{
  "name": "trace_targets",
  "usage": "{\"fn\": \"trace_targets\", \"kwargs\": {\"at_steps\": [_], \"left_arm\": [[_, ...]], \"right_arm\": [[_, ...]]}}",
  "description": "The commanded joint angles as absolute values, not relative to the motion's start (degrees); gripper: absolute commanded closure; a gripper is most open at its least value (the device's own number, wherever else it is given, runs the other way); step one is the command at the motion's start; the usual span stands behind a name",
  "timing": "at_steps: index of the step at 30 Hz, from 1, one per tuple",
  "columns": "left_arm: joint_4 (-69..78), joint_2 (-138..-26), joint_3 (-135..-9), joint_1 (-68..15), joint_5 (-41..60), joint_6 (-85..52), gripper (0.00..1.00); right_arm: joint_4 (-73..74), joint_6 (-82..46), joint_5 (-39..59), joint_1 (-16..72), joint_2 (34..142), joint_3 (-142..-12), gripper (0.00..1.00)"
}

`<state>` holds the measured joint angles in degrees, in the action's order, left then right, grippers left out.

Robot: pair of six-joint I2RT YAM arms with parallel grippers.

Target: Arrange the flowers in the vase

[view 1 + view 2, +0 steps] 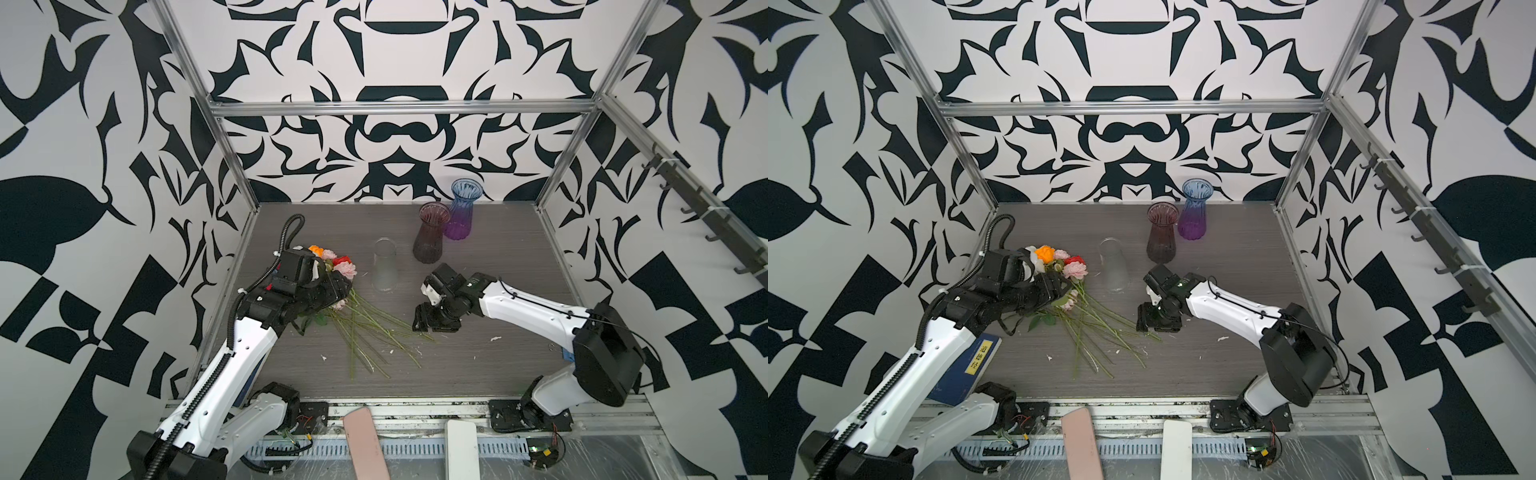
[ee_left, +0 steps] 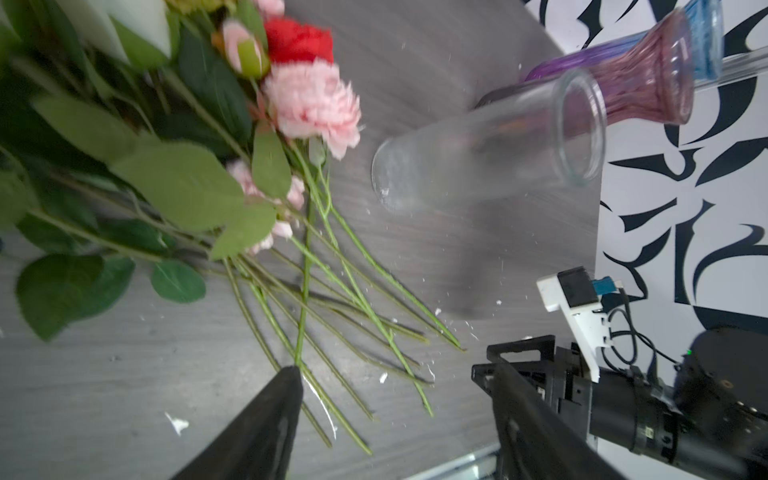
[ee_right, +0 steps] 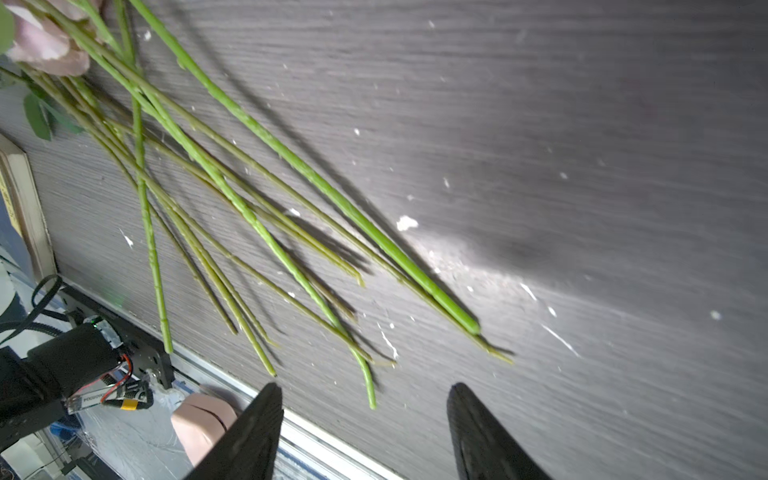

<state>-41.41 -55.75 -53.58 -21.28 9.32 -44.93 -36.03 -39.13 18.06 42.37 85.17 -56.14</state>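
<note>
Left gripper [image 2: 395, 370] jaws well apart, nothing held; right gripper [image 3: 361, 386] also spread and empty.
Flowers [image 1: 1075, 270] lie flat on the grey table [image 1: 478, 365], blooms by the left gripper, stem ends fanning toward the right gripper. Clear glass vase [image 1: 384, 266] stands upright between both grippers, further back; maroon vase [image 1: 430, 237] and blue-purple vase [image 1: 461, 212] stand beyond it. In a top view, a blue book [image 1: 980, 353] sits under the left arm, yellow label 道德经. Right wrist view alone shows a small battery [image 3: 95, 399], print too blurred to read.
</note>
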Motion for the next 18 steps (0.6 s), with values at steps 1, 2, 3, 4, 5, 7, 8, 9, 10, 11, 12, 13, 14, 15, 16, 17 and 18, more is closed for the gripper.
{"fn": "trace_targets", "kwargs": {"at_steps": [1,2,3,4,5,7,8,9,10,11,12,13,14,15,16,17,18], "left_arm": [[-41.9,-54.9,-50.2,-21.3,12.0,-53.4,0.26],[-41.7,-55.1,-49.2,-21.5,12.1,-55.2,0.26],[-41.7,-55.5,-48.3,-21.9,12.0,-57.1,0.25],[-41.6,-56.0,-47.7,-22.5,11.7,-59.2,0.26],[-41.4,-56.5,-47.3,-23.2,10.8,-60.9,0.25],[-40.9,-58.0,-46.9,-24.7,8.9,-63.9,0.26],[-40.8,-58.9,-47.0,-24.8,9.1,-65.3,0.26],[-40.7,-60.0,-47.0,-24.9,9.7,-66.2,0.26],[-40.0,-61.0,-47.2,-24.9,10.4,-66.3,0.26],[-39.2,-61.9,-47.5,-24.9,11.2,-66.0,0.27],[-38.0,-62.9,-47.8,-24.9,11.6,-65.0,0.29],[-37.0,-64.0,-48.2,-24.8,11.9,-64.0,0.3],[-36.1,-65.1,-48.5,-24.8,12.4,-63.6,0.3],[-34.9,-66.1,-48.6,-24.7,13.4,-63.4,0.3],[-33.0,-67.4,-48.5,-24.6,14.5,-63.1,0.31],[-31.7,-68.4,-48.5,-24.5,15.1,-62.6,0.31],[-30.6,-69.8,-48.6,-24.4,15.2,-61.8,0.31]], "right_arm": [[-36.3,-40.1,17.2,42.5,80.8,-55.0,0.34],[-37.2,-39.6,17.1,42.5,80.3,-54.9,0.34],[-38.4,-39.2,17.2,42.5,80.0,-54.9,0.34],[-39.5,-38.9,17.2,42.5,79.1,-54.7,0.34],[-39.7,-39.0,17.5,42.5,78.3,-54.2,0.35],[-37.4,-39.5,18.1,42.5,75.6,-51.4,0.35],[-36.7,-40.1,17.3,42.5,74.6,-50.0,0.37],[-36.2,-41.1,16.1,42.5,73.4,-48.7,0.37],[-35.5,-42.3,15.7,42.5,72.7,-48.0,0.37],[-34.8,-42.9,15.5,42.5,72.5,-47.8,0.38],[-33.8,-42.9,15.4,42.5,72.8,-48.1,0.38],[-32.8,-42.2,15.6,42.5,73.5,-48.6,0.38],[-33.2,-42.0,15.0,42.5,74.5,-49.6,0.38],[-34.8,-42.0,14.2,42.5,76.0,-51.3,0.37],[-35.9,-41.9,14.0,42.5,77.7,-52.9,0.37],[-35.5,-41.9,14.3,42.6,78.9,-54.0,0.38],[-34.5,-42.5,14.3,42.7,80.3,-54.5,0.38]]}}
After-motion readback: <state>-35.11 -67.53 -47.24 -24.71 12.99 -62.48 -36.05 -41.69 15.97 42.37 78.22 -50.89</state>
